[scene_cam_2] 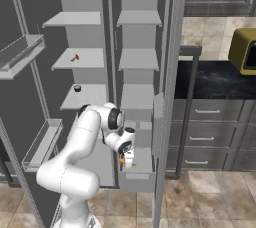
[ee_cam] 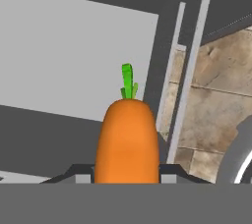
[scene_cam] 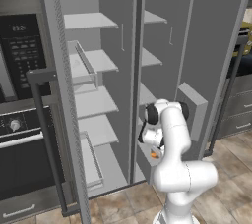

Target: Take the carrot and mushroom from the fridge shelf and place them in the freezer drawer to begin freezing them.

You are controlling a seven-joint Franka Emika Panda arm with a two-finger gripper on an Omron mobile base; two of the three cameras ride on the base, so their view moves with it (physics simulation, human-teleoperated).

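My gripper (ee_cam: 127,176) is shut on the carrot (ee_cam: 128,139), an orange piece with a green tip pointing away from the hand. The gripper (scene_cam_2: 127,160) hangs over the pulled-out freezer drawer (scene_cam_2: 137,181), a pale-grey box low in the right compartment, with the carrot (scene_cam_2: 121,161) just above its inside. The carrot (scene_cam: 155,154) also shows under the hand (scene_cam: 153,147), over the drawer (scene_cam: 144,165). On the fridge shelves in the left compartment lie a small reddish-brown piece (scene_cam_2: 75,57) and a small dark round piece (scene_cam_2: 77,88); I cannot tell which is the mushroom.
Both fridge doors stand open, with rail-sided bins (scene_cam_2: 42,144) on the left door. An oven (scene_cam: 19,85) stands to the left. A dark counter with drawers (scene_cam_2: 212,137) and a yellow appliance (scene_cam_2: 245,49) are to the right. Tiled floor lies below.
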